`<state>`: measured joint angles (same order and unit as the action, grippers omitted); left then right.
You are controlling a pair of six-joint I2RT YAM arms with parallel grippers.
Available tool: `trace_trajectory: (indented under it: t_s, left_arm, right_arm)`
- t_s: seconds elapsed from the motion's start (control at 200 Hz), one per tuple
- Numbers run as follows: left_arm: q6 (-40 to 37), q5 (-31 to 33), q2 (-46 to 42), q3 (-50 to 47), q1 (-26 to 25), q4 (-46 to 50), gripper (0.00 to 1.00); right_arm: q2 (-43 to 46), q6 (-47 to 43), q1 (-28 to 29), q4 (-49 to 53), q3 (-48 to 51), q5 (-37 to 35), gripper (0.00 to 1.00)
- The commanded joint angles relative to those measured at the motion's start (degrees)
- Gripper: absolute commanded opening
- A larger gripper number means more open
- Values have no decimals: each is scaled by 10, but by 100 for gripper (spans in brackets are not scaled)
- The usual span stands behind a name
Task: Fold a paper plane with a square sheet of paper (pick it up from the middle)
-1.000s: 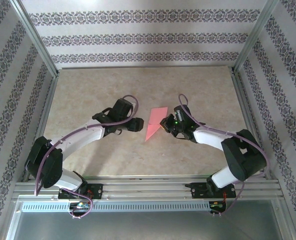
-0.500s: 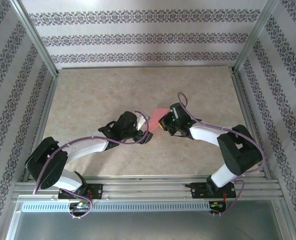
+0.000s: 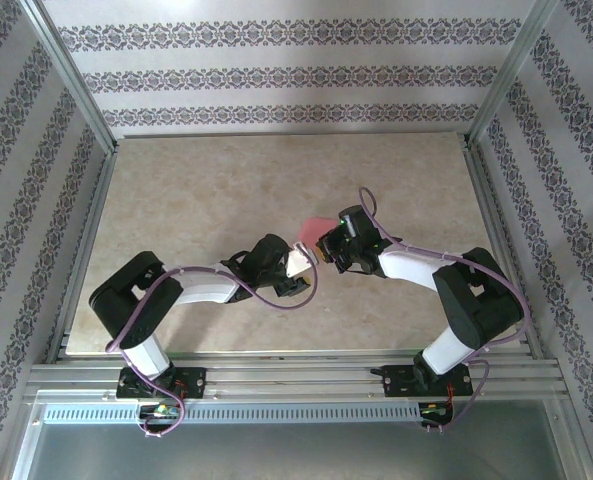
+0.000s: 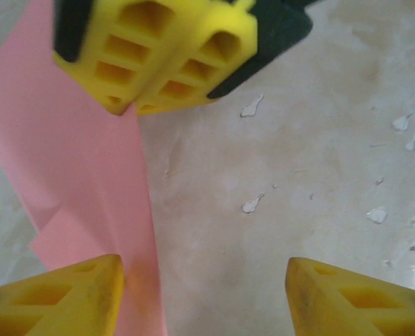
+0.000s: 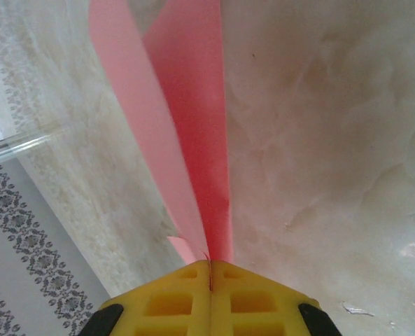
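The pink-red paper (image 5: 193, 105), folded into a narrow strip with a central crease, is pinched at the middle of its long edge by my right gripper (image 5: 210, 280), which is shut on it. From the top, a small part of the paper (image 3: 311, 230) shows beside the right gripper (image 3: 326, 246). My left gripper (image 4: 207, 301) is open just in front of it. The paper (image 4: 74, 154) runs down from the right gripper's yellow fingers (image 4: 151, 56) to my left fingertip (image 4: 60, 297), with its edge just inside the jaws. In the top view the left gripper (image 3: 298, 266) sits close below the right one.
The beige marbled table (image 3: 176, 200) has small white chips (image 4: 252, 203) in its surface. Patterned walls and aluminium posts (image 3: 71, 85) enclose it, and a metal rail (image 3: 296, 375) runs along the near edge by the arm bases.
The left arm has swung right and nearer, bringing its gripper up against the right one. The paper, already held up in the right gripper a second ago, is now mostly hidden from above.
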<state>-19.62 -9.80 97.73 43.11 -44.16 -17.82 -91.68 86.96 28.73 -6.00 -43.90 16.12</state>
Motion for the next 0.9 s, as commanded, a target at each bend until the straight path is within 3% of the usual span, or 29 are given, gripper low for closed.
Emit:
trace_trajectory:
  t_s: [0.0, 0.515, 0.7, 0.894]
  left_arm:
    - [-43, 14, 17, 10, -3, -64, 59]
    - [-35, 34, 47, 13, 0, -103, 31]
    - [-26, 27, 46, 10, 2, -100, 28]
    - [-24, 23, 44, 5, 4, -95, 23]
  right_arm:
    - [-10, 12, 0, 11, -15, 18, 4]
    - [-17, 16, -2, 22, -15, 45, 8]
    - [-18, 17, -2, 22, -15, 50, 21]
    - [-17, 14, -3, 23, -16, 49, 22]
